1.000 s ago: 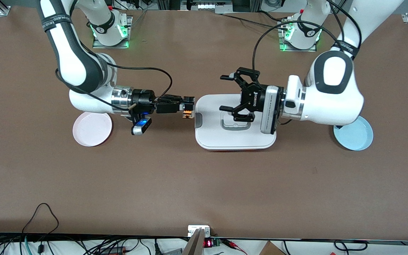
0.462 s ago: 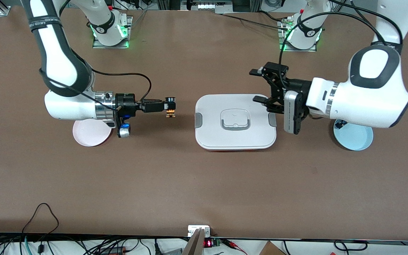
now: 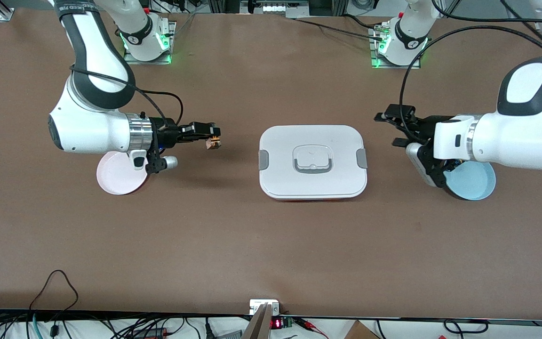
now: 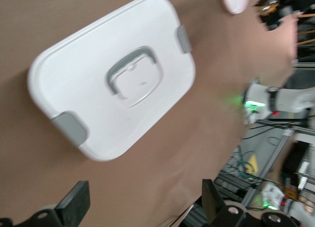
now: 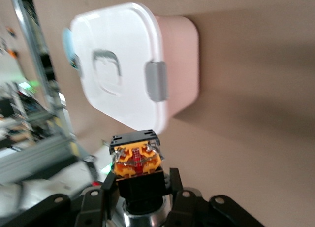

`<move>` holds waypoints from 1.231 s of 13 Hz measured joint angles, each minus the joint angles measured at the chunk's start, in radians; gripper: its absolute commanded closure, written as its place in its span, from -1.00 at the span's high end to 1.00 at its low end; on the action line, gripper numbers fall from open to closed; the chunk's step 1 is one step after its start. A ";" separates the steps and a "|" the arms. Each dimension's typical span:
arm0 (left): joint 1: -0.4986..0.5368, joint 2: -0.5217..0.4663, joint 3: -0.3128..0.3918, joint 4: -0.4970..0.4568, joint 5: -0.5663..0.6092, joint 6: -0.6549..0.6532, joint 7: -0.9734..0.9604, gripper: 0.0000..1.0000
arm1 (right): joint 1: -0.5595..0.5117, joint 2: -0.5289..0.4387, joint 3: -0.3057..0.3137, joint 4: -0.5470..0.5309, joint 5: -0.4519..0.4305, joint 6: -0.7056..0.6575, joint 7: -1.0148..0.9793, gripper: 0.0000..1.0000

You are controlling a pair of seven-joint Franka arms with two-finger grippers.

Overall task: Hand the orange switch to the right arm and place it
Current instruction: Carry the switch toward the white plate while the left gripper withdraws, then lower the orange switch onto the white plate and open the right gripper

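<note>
My right gripper (image 3: 211, 137) is shut on the orange switch (image 3: 213, 143) and holds it above the table between the pink plate (image 3: 119, 178) and the white lidded container (image 3: 312, 186). In the right wrist view the switch (image 5: 137, 162) sits between the fingers (image 5: 108, 188), black body gripped, tan-orange block pointing outward. My left gripper (image 3: 388, 128) is open and empty, over the table between the container and the blue plate (image 3: 477, 182). In the left wrist view its fingers (image 4: 74, 203) stand wide apart with only bare table between them.
The white container with grey latches and a handle recess sits mid-table; it shows in the left wrist view (image 4: 74, 84) and the right wrist view (image 5: 125, 35). The pink plate lies under the right arm's wrist. The blue plate lies partly under the left arm.
The right gripper has pulled back from the container toward the pink plate, carrying the switch. The left gripper has withdrawn from over the container toward the blue plate, still open.
</note>
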 measured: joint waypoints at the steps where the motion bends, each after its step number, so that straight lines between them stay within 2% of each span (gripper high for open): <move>1: -0.014 -0.003 -0.003 0.018 0.059 -0.025 -0.039 1.00 | 0.000 0.000 0.000 0.000 -0.051 -0.002 -0.044 -0.37; 7: -0.086 -0.038 -0.006 0.079 0.357 -0.096 -0.140 1.00 | -0.011 0.002 -0.002 -0.007 -0.415 -0.023 -0.339 -0.37; 11: -0.094 -0.063 0.016 0.094 0.430 -0.098 -0.151 1.00 | -0.044 0.005 -0.003 -0.008 -0.652 -0.020 -0.555 -0.37; 13: -0.113 -0.102 0.078 0.098 0.429 -0.097 -0.151 1.00 | -0.078 0.015 -0.004 -0.015 -0.733 -0.001 -0.685 -0.37; 16: -0.236 -0.184 0.270 0.072 0.400 -0.085 -0.151 1.00 | -0.124 0.040 -0.005 -0.037 -0.866 0.075 -0.886 -0.37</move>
